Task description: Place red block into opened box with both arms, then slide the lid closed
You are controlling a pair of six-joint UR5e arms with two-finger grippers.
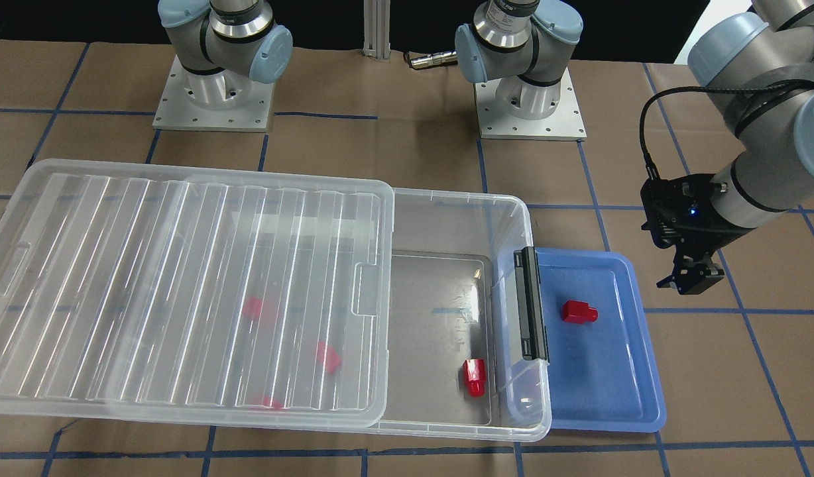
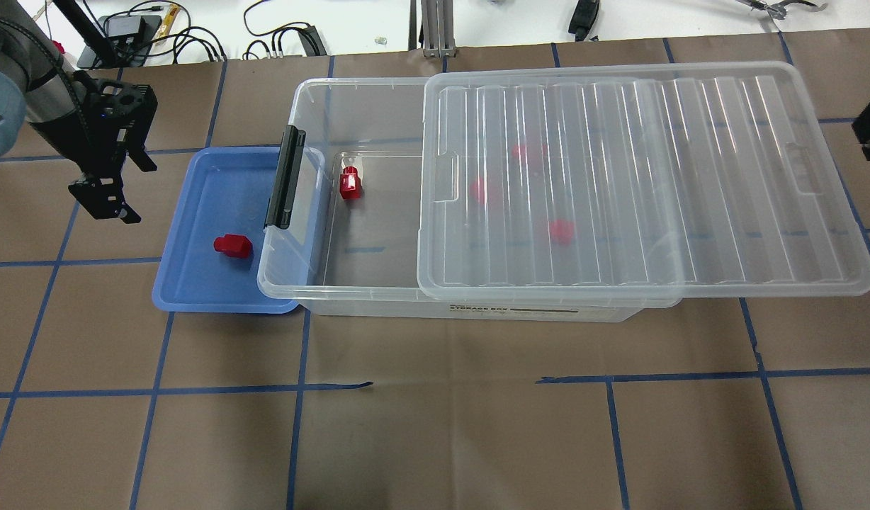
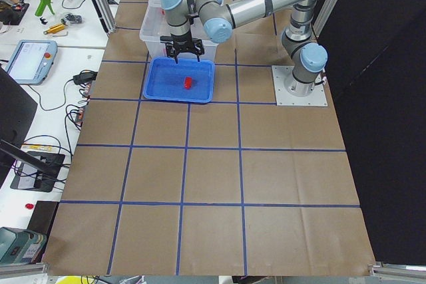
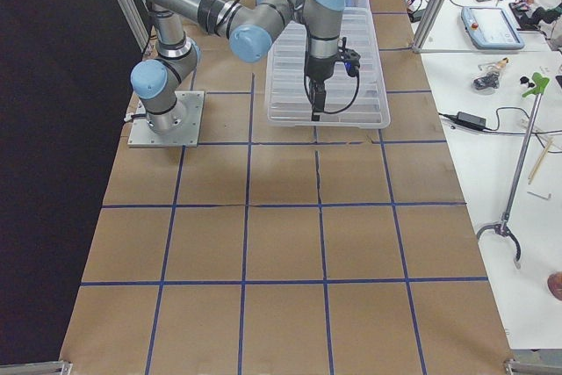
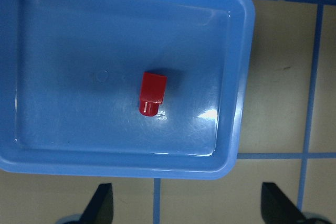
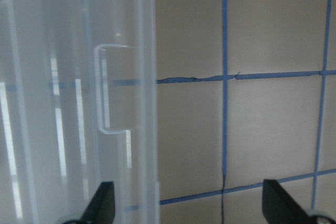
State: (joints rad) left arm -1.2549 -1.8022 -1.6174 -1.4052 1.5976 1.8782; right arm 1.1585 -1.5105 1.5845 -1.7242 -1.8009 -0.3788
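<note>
Open left gripper (image 5: 190,206) beside the blue tray (image 2: 194,290)
The red block (image 2: 233,245) lies alone in the tray, ungripped. Beyond it, the box (image 2: 357,83) holds another red piece (image 2: 349,183) in its uncovered end. The lid (image 2: 640,177) covers the rest. The right gripper (image 6: 189,209) hangs with fingers spread at the lid's far edge.

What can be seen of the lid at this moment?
The lid is a large clear plastic sheet with parallel raised ribs, a rounded rim and a small rectangular tab at each short end. It lies flat on the box, slid toward the robot's right, so it overhangs that end and leaves the left end open. Three red blocks show blurred through it. The right gripper hovers at its right edge, jaws open, seemingly not touching.
</note>
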